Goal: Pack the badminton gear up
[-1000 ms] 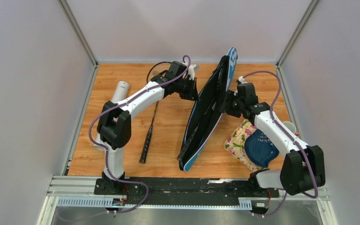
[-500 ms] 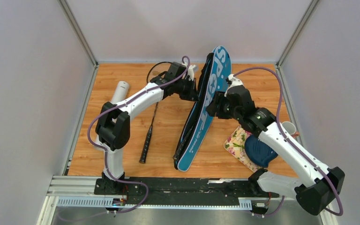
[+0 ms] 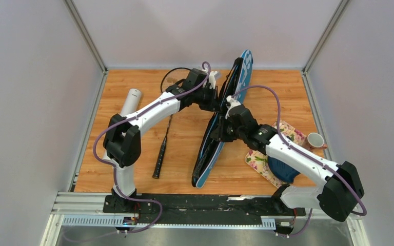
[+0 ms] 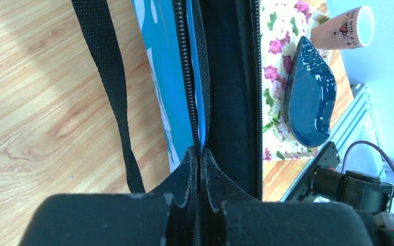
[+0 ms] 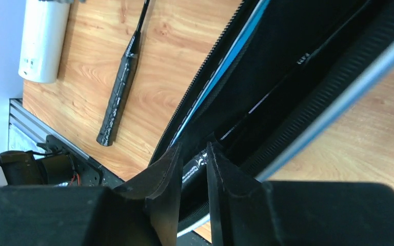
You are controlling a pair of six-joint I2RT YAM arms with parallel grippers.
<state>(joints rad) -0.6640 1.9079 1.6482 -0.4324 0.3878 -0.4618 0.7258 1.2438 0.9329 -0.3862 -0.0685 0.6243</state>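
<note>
**At mid-table: cover on edge, one racket partly housed**

Item: blue racket-shaped fabric cover, unzipped, standing on its long edge. The left gripper is pinched tight on one zipper lip. The right gripper is part open near the thin black racket shaft inside the opening. Loose on the wood to the left: second black racket and long white tube. Shuttlecocks unseen.

Hazards, as I judge:
- the glossy shaft twisting once between the pads
- the frame catching on zipper teeth
- the lip slipping and the cover flopping shut
- the right forearm brushing the paper cup
</note>
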